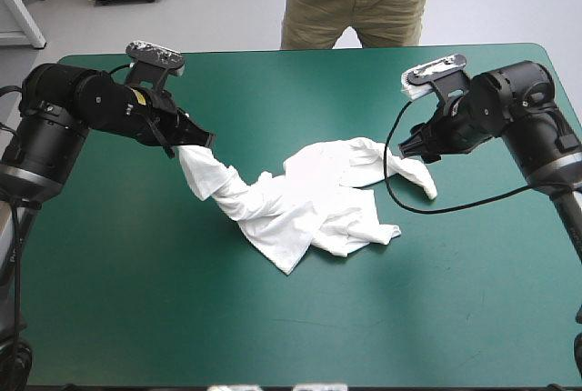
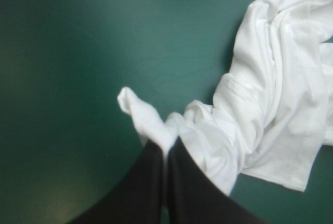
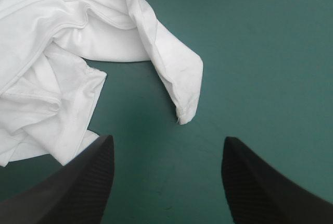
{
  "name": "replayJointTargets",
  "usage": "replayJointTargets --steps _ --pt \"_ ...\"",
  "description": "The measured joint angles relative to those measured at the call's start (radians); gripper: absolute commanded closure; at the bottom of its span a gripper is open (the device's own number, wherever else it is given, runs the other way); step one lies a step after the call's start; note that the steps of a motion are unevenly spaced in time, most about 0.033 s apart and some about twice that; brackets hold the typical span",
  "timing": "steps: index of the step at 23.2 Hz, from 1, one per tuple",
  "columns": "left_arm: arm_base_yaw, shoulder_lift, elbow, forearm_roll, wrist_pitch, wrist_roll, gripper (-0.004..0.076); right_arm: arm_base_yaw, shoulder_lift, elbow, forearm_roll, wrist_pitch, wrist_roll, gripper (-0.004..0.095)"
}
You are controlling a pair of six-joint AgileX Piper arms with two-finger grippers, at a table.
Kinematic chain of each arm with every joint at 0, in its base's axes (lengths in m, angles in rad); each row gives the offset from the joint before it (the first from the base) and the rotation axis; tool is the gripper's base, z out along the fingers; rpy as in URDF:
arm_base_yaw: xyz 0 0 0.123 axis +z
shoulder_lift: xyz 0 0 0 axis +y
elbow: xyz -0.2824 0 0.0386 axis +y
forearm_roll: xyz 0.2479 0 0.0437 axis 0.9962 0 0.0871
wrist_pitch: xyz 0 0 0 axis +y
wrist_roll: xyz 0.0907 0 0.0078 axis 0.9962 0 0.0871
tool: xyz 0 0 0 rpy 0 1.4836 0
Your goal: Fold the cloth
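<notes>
Near the middle of the teal-green table (image 1: 118, 300), the T-shirt (image 1: 309, 195) lies as a crumpled heap, with one twisted strand drawn up toward the left edge. The left gripper (image 1: 207, 141) is clamped on the end of that strand, its black fingers closed to a point with a small tuft of white cloth poking out past the tips. The right gripper (image 1: 414, 147) hovers with its fingers spread wide, holding nothing. A loose sleeve (image 3: 179, 73) lies on the cover just ahead of it, touching neither finger

The main risk is judged to be the left hold. It is only a narrow pinch close to the cloth's edge, so a strong pull could drag the fabric out of the fingers. The strand is also roped and twisted, so pulling on it may haul the whole heap sideways rather than spread it, and overlapping layers could stay tangled. If the right gripper comes down short of the sleeve, it would close on bare cover. It might also catch two layers at once and lock in a wrinkle

No print, brand or care label shows on the shirt. A small yellow sticker (image 1: 138, 97) behind the left gripper is too small to read
</notes>
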Motion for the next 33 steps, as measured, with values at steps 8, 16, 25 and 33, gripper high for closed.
replayJointTargets --steps 8,16,25,33 --pt "0.000 0.000 0.000 0.000 0.000 0.000 0.0733 0.000 0.000 0.000 -0.007 0.000 0.000 0.0331" --pt "0.000 0.000 0.000 0.000 0.000 0.000 0.0733 0.000 0.006 0.034 -0.024 -0.002 -0.012 0.0331" --pt "0.000 0.000 0.000 0.000 0.000 0.001 0.0733 0.000 0.175 0.134 -0.079 -0.070 -0.017 0.0418" --pt "0.000 0.000 0.000 0.000 0.000 0.014 0.0733 -0.058 0.377 0.139 -0.056 -0.152 -0.028 0.0461"
